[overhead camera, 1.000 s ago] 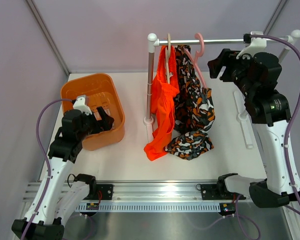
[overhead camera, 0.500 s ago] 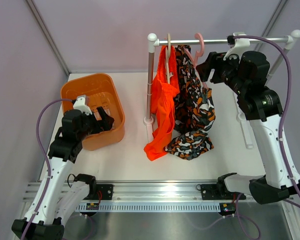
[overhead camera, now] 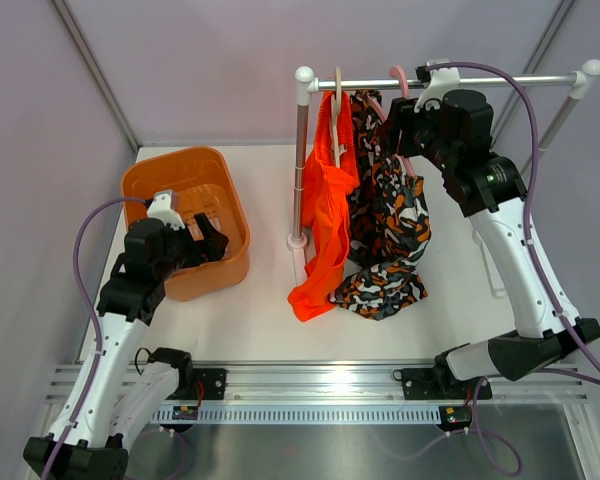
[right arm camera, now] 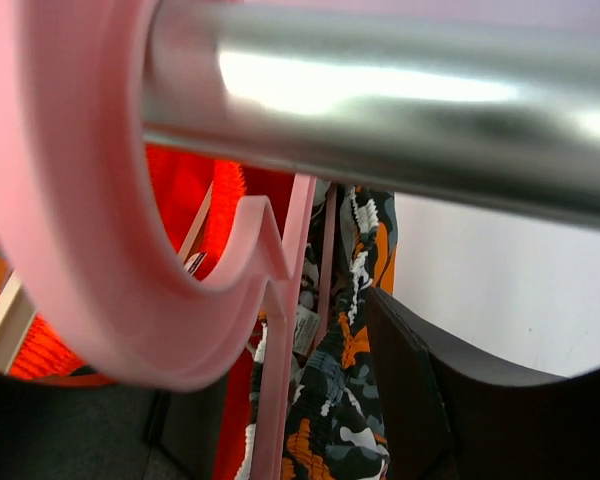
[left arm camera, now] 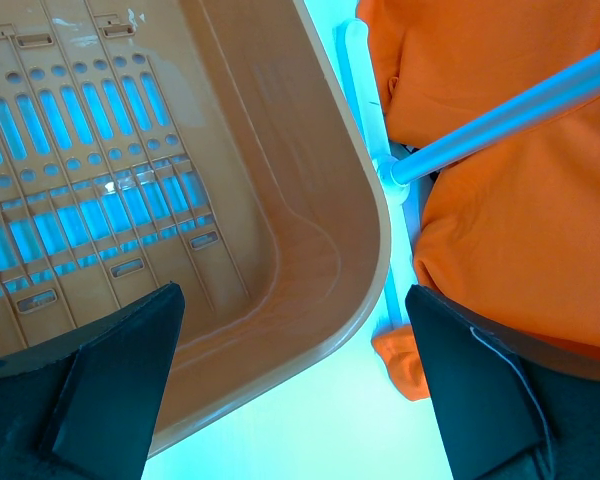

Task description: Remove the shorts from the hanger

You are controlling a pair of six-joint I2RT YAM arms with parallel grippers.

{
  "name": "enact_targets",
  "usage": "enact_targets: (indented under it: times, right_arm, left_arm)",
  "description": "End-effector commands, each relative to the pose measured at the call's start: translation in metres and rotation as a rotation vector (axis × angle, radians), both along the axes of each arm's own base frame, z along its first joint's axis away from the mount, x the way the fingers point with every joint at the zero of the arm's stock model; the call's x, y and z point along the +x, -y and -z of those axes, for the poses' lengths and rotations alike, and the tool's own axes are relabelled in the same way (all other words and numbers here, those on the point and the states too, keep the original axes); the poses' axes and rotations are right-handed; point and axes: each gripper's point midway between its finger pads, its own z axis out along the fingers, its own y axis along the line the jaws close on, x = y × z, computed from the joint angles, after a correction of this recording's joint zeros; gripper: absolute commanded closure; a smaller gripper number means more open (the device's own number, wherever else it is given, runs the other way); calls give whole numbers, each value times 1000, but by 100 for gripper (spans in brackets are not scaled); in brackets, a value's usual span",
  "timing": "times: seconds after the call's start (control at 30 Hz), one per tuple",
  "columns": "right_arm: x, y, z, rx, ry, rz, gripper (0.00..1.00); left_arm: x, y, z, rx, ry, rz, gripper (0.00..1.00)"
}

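Note:
Two pairs of shorts hang on a rack rail (overhead camera: 520,80). The plain orange shorts (overhead camera: 322,215) hang from a pale hanger (overhead camera: 337,92). The camouflage shorts (overhead camera: 390,225) hang from a pink hanger (overhead camera: 399,84). My right gripper (overhead camera: 396,122) is open, high beside the pink hanger. In the right wrist view the pink hook (right arm camera: 90,250) sits over the rail (right arm camera: 400,100), and the hanger's arm and the camouflage waistband (right arm camera: 352,400) lie between its open fingers (right arm camera: 435,400). My left gripper (overhead camera: 208,240) is open and empty over the orange basket (overhead camera: 170,170).
The rack's white post (overhead camera: 301,160) stands left of the orange shorts, its base on the table. In the left wrist view the basket's rim (left arm camera: 365,210) lies next to the rack's post (left arm camera: 500,120) and the orange shorts (left arm camera: 520,220). Grey walls stand behind.
My right arm has swung left along the rail, from its right end up to the pink hanger. The left arm and the shorts have not moved.

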Motion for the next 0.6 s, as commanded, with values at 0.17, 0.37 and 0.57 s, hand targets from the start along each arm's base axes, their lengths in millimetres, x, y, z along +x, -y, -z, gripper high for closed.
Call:
enact_targets:
  times: [0.17, 0.37, 0.57]
  right_arm:
    - [14, 1, -35, 1, 153, 47, 43]
    - [20, -2, -26, -15, 120, 51, 46]
    - [19, -7, -19, -23, 97, 39, 46]
  left_arm:
    - [5, 4, -9, -7, 40, 26, 1]
    - [5, 4, -8, -7, 37, 26, 1]
    - [5, 5, -8, -8, 39, 29, 1]
